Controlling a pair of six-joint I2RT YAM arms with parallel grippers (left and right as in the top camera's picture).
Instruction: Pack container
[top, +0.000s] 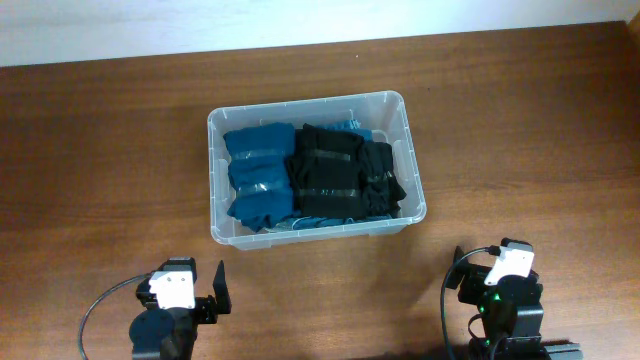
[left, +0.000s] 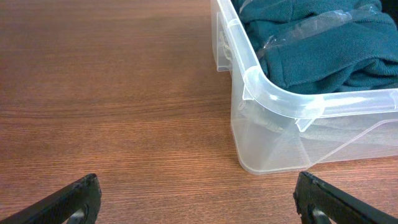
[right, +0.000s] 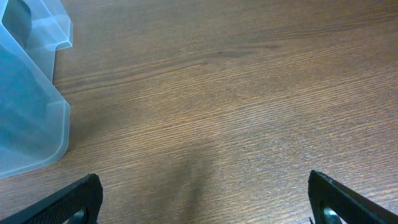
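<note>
The clear plastic container (top: 415, 170) stands in the middle of the wooden table. It holds folded teal garments (top: 258, 175) on the left and black garments (top: 340, 172) on the right, banded with clear tape. My left gripper (top: 203, 285) is open and empty at the front left, short of the container's near left corner (left: 267, 93). My right gripper (top: 478, 268) is open and empty at the front right, with the container's corner (right: 37, 124) at the left of its view.
Bare wooden table (top: 520, 120) surrounds the container on all sides. A pale wall edge (top: 200, 20) runs along the back of the table.
</note>
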